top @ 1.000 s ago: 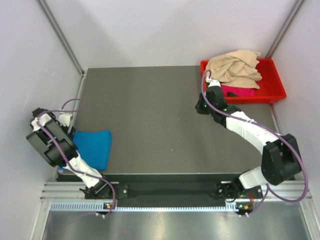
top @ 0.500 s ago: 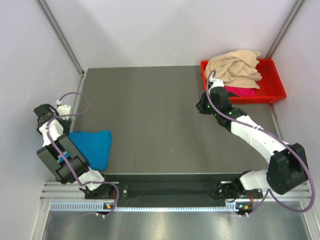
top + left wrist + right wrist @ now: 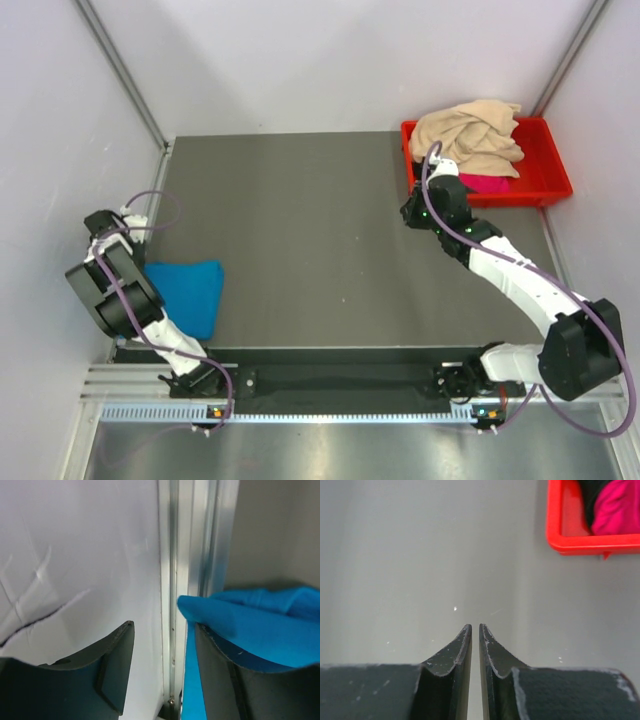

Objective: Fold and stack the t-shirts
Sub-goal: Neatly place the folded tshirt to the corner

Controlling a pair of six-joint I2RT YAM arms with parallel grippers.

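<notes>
The turquoise-blue t-shirt (image 3: 185, 292) lies folded on the table at the front left. It also shows in the left wrist view (image 3: 260, 625), behind the right finger. My left gripper (image 3: 102, 222) is open and empty by the left wall, just beyond the shirt's far left corner. The beige-tan t-shirt (image 3: 468, 135) is heaped in the red bin (image 3: 548, 190), over the magenta-pink t-shirt (image 3: 487, 183), which also shows in the right wrist view (image 3: 619, 507). My right gripper (image 3: 420, 205) is shut and empty over bare table, beside the bin's near left corner (image 3: 580, 544).
The white left wall (image 3: 75, 555) and an aluminium rail (image 3: 172, 580) along the table edge are right in front of the left gripper. The red bin stands at the back right corner. Grey table (image 3: 300, 230) stretches between the two arms.
The left arm has drawn back toward the left wall, off the blue shirt. The right gripper has moved a little to the right, toward the bin.
</notes>
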